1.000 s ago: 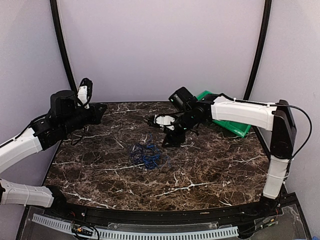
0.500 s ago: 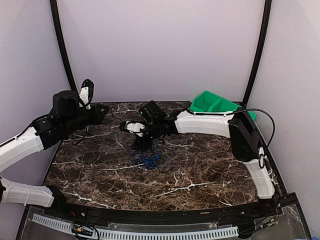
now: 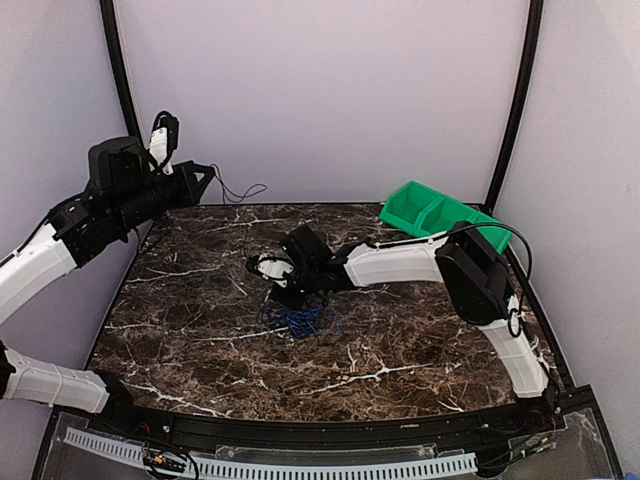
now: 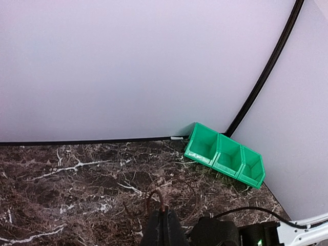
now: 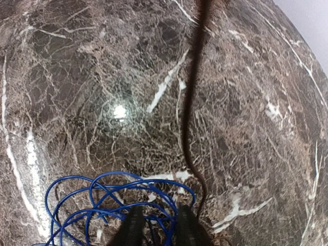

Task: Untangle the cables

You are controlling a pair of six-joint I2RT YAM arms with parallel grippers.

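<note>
left gripper (image 3: 203,180): upper left of the top view, raised off the table (image 3: 200,330). Fingers are pressed together on a thin black wire (image 3: 240,192) whose tail trails right against the wall.
cables (image 3: 300,320): mostly blue clump lying on the table at centre frame.
right gripper (image 3: 283,297): low at the clump's upper edge. Fingers are closing and nothing is pinched yet.
step: looks like anchoring blue while black gets drawn out. Close right on a few blue loops only, low against the table. Then pull left slowly, away from the clump. Stop if the whole clump lifts.
top view only: shows both arms and how far apart they are.
left wrist only: shows the fingers (image 4: 163,228) closed on the wire (image 4: 154,197), with the bin (image 4: 223,156) at lower right.
right wrist only: shows blue loops (image 5: 102,197) at the fingertips and a black strand (image 5: 192,113) running top to bottom, just beside the right-hand finger. Can't tell whether it is the wire the left gripper holds.
</note>
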